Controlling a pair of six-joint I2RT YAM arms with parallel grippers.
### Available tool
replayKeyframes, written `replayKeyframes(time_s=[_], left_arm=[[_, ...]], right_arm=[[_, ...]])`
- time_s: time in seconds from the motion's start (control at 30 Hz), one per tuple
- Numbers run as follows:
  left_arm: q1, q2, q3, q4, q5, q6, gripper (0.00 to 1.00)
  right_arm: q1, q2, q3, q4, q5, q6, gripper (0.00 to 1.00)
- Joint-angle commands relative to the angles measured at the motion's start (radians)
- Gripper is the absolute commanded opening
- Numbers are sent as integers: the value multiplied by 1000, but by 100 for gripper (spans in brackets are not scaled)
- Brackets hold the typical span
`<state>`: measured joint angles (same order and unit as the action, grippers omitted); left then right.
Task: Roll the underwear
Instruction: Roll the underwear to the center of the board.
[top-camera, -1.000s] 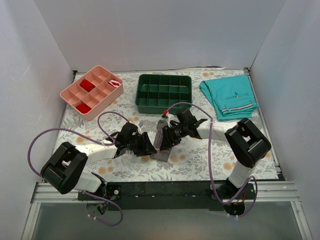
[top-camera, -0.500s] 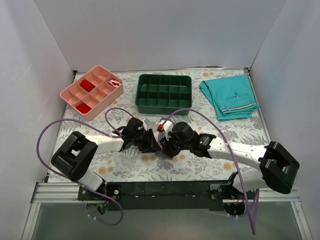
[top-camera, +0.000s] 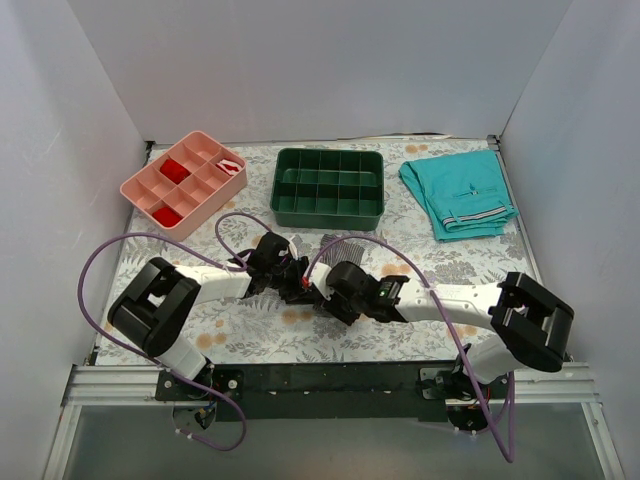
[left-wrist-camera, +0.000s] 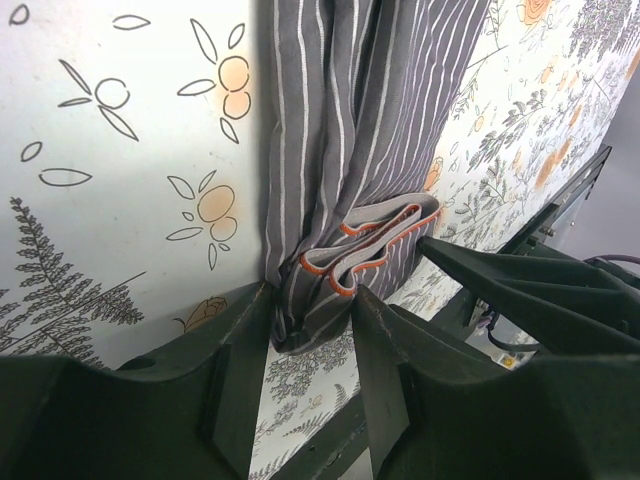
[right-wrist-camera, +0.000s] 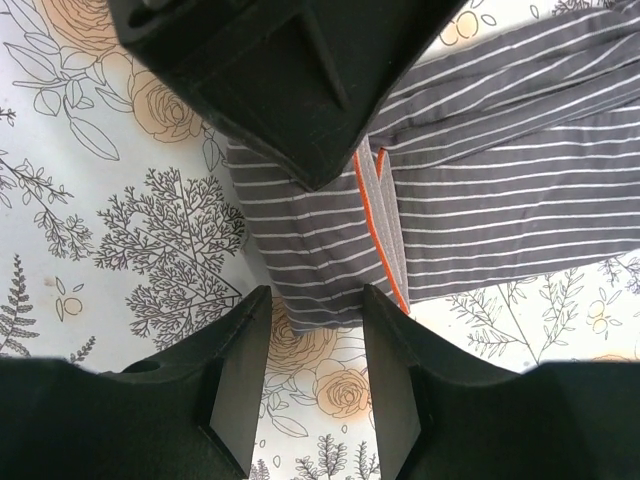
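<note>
Underwear, far end off-frame above

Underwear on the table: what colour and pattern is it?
Grey underwear with thin white pinstripes and orange waistband trim; clearest in the right wrist view.

Bright even overhead light, soft shadows, wrist cams sharp.

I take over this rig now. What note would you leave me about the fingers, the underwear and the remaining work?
Left gripper: fingers pinch the doubled waistband end of the underwear.
Right gripper: open, fingers astride the same end, cloth flat between them.
Done: underwear folded into a narrow strip.
To do: roll the strip; no roll visible yet.
</note>
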<state>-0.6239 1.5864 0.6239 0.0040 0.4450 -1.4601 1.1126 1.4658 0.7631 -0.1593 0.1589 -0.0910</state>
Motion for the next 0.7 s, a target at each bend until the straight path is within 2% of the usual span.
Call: replayKeyframes(time_s=[0.0, 0.4, 0.67], left_arm=[[-8, 81, -73, -228, -177, 89, 39], [-7, 73, -69, -249, -183, 84, 40], [78, 70, -66, -256, -175, 75, 40]], right_arm=[[16, 22, 28, -8, 27, -46, 50], [26, 182, 73, -97, 18, -32, 52], [47, 208, 51, -132, -30, 4, 54]])
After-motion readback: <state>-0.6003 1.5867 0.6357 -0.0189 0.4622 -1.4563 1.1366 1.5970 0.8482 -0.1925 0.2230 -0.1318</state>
